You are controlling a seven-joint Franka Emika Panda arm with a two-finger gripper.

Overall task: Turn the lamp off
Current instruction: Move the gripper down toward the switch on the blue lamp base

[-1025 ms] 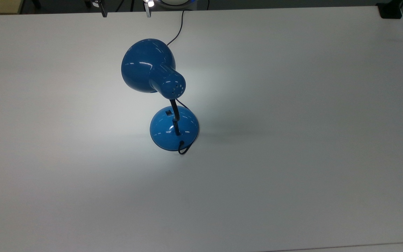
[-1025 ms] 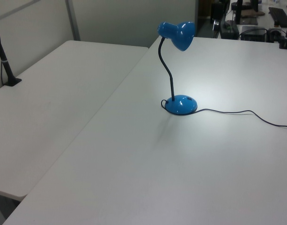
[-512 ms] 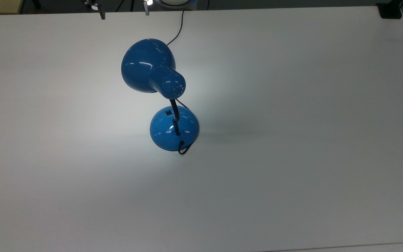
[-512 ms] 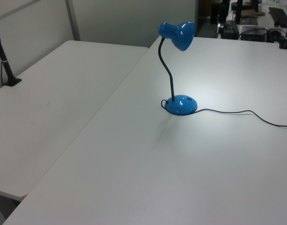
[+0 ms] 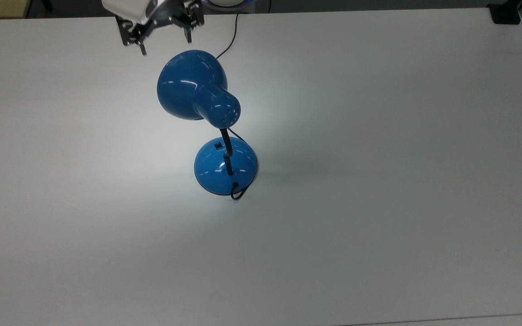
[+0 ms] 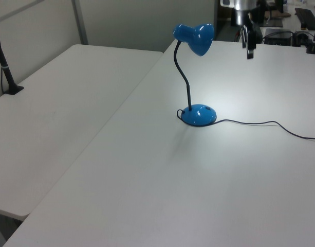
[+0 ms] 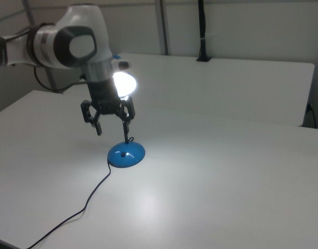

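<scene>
The lamp stands near the middle of the white table (image 5: 379, 181) and is lit, throwing a bright pool on the tabletop. Its blue shade (image 5: 190, 83) leans toward the top view's top edge on a thin black neck (image 6: 186, 77). A small switch (image 5: 218, 146) sits on the domed blue base (image 5: 224, 167). My gripper (image 5: 165, 43) hangs open just beyond the shade, above the table, with nothing between its fingers. In the right view the gripper (image 7: 112, 126) is in front of the glowing bulb (image 7: 123, 84), above the base (image 7: 126, 154).
The lamp's black cord (image 6: 260, 123) trails across the table from the base toward the arm's side. A second white table (image 6: 70, 92) adjoins at the left view's left, with a black clamped post (image 6: 7, 72). A black clamp (image 5: 505, 16) sits at the top view's top right corner.
My gripper has come in from the top view's top edge and now hangs close to the shade. The lamp has not moved and stays lit.
</scene>
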